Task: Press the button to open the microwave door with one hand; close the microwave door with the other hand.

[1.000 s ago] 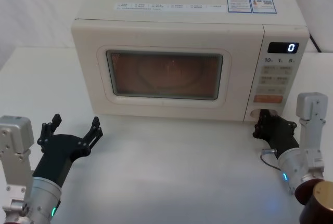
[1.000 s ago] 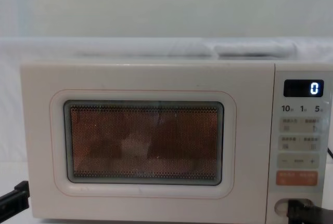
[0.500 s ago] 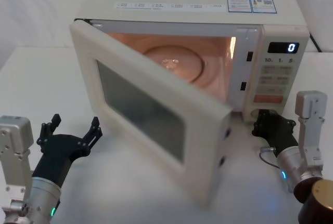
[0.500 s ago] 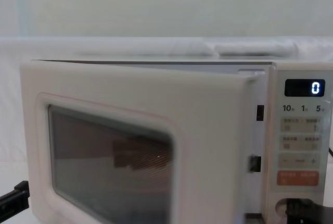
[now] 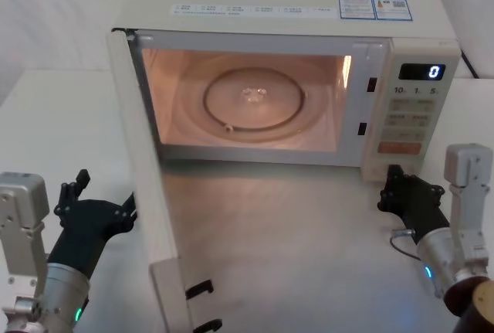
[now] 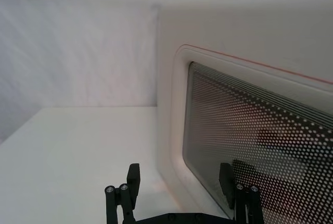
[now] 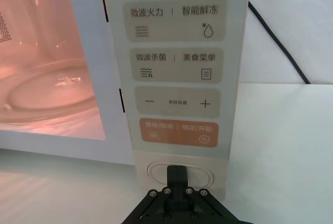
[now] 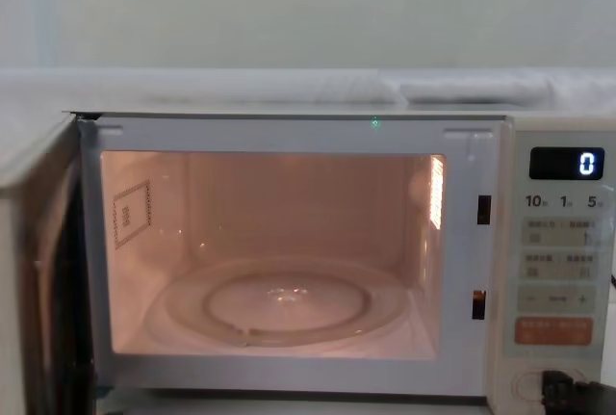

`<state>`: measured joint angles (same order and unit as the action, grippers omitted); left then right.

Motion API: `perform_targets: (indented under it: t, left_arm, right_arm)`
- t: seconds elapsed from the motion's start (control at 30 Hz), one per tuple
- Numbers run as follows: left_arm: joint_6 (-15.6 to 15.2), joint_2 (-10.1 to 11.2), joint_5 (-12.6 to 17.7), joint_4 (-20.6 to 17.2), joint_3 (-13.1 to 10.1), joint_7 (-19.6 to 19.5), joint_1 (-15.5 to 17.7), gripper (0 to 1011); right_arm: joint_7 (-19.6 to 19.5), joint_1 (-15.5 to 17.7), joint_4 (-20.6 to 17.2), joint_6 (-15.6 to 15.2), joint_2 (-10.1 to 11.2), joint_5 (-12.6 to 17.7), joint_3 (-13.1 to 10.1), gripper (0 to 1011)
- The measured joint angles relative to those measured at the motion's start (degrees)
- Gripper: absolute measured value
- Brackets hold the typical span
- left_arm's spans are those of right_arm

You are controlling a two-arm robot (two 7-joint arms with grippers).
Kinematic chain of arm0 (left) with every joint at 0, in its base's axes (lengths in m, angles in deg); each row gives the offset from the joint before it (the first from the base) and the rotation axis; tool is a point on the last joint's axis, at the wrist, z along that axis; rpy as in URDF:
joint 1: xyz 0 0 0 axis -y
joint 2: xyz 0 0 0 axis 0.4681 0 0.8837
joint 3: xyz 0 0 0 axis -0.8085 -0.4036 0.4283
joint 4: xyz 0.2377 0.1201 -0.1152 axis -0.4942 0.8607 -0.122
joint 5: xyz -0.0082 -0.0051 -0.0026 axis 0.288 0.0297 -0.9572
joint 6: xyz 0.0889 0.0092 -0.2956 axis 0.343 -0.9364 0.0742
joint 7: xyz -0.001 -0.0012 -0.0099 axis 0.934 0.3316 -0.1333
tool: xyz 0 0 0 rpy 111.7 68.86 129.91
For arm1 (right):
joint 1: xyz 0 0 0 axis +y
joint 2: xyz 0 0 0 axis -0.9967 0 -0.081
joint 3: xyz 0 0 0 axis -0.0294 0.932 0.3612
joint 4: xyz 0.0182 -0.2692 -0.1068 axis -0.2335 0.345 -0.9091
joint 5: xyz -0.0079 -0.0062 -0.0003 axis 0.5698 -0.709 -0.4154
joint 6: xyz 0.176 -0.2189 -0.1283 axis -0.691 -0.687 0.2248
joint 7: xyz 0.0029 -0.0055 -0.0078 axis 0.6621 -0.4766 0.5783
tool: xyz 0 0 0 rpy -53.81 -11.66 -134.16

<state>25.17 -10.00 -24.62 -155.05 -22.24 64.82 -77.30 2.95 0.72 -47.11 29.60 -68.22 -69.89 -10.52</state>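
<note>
Right claw (image 7: 177, 174) touches button (image 7: 156, 171); display (image 5: 420, 72) reads "0".

Cream boxy microwave (image 5: 309, 32) on the table, black display reading 0, cavity lit up warm with the glass turntable (image 5: 253, 99) sitting inside. Microwave door (image 5: 147, 194) swung wide open on its left hinge, sticking out toward the robot, dotted window mesh showing in the left wrist view. Cream pill-shaped button (image 7: 179, 172) at the very bottom of the control panel, under the orange key.
</note>
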Motion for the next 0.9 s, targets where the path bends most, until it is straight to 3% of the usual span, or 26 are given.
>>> perform_targets:
  t: [0.37, 0.9]
  left_arm:
    - [0.0, 0.0, 0.0, 0.0, 0.0, -0.02, 0.0, 1001]
    - [0.0, 0.0, 0.0, 0.0, 0.0, -0.02, 0.0, 1001]
  right_arm:
    - [1.47, 4.03, -5.16, -0.79, 1.61, 0.66, -0.09, 0]
    - [6.29, 9.2, -11.84, 1.54, 6.69, 3.21, 0.8, 0]
